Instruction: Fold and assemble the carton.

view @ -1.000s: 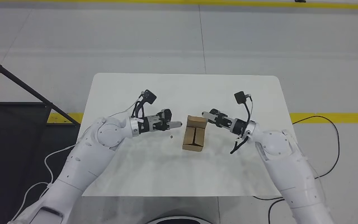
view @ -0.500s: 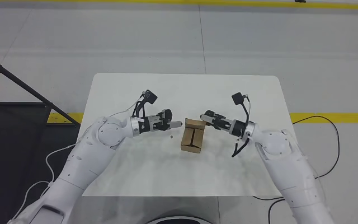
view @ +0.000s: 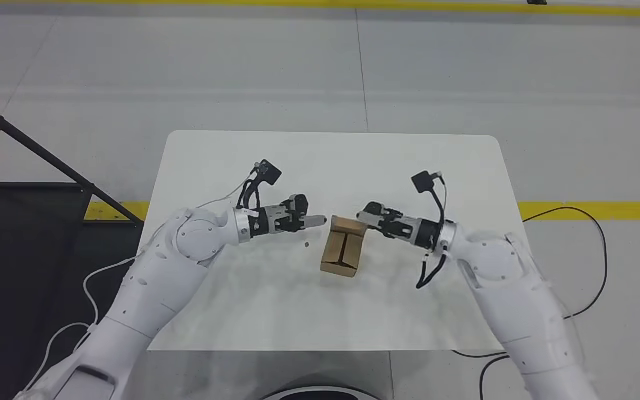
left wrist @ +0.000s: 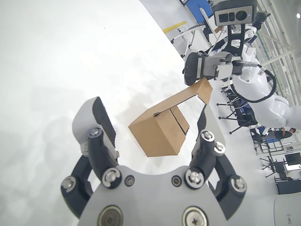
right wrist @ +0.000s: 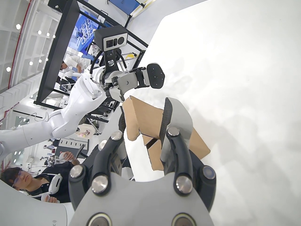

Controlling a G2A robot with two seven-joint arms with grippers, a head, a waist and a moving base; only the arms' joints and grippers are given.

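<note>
The white table is taking up the middle of the top view. The carton is sitting near its centre, well apart from every edge, with bare surface lying open on all sides.

Over the last second the carton has been sliding a little toward the lower left of the frame and turning slightly. The right pincer has been advancing leftward with it. This suggests it is pushing on the raised flap to fold it over the box body, which is already standing formed. Whether this pincer is clamping the flap or only pressing against it, I cannot tell.

The left pincer is keeping its place just left of the carton, spread wide and gripping nothing, so the gap between them is narrowing. Bracing from that side is probably becoming necessary, since the whole box seems to be shifting rather than the flap closing.
</note>
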